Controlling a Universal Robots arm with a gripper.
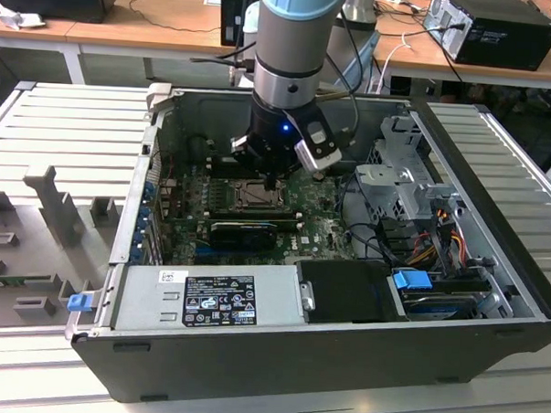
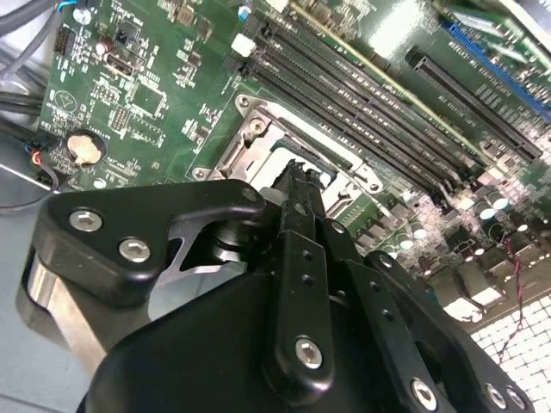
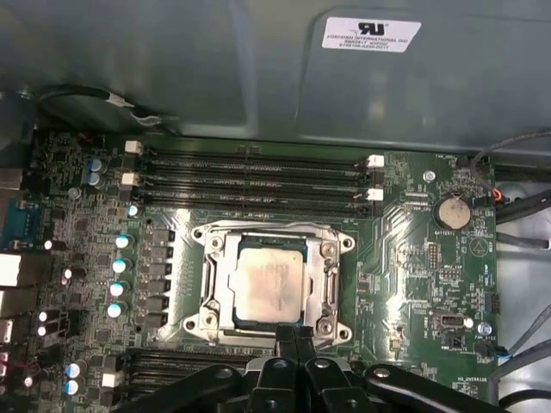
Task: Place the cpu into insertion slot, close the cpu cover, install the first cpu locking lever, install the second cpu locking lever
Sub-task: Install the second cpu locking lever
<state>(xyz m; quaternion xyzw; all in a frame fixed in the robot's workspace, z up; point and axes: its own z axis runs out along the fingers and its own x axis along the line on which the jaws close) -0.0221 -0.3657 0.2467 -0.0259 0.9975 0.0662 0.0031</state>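
1. The first wrist view shows the cpu [image 3: 269, 281] seated in the insertion slot [image 3: 331, 274], the cpu cover [image 3: 212, 277] down around it.
2. Gripper [image 3: 296, 337]: fingers pressed together, holding nothing, just at the slot's edge.
3. The second wrist view shows a coin battery [image 2: 79, 147].
4. Computer case [image 1: 278, 353]: green board [image 1: 325, 229], cables, power supply [image 1: 207, 298].
5. Grey ribbed table [image 1: 69, 124]; wooden desks [image 1: 165, 14] behind.

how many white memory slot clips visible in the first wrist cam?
5: two at one end of the upper memory slots; two at the other; one at the left end of the lower slots. The end effector may hide more.
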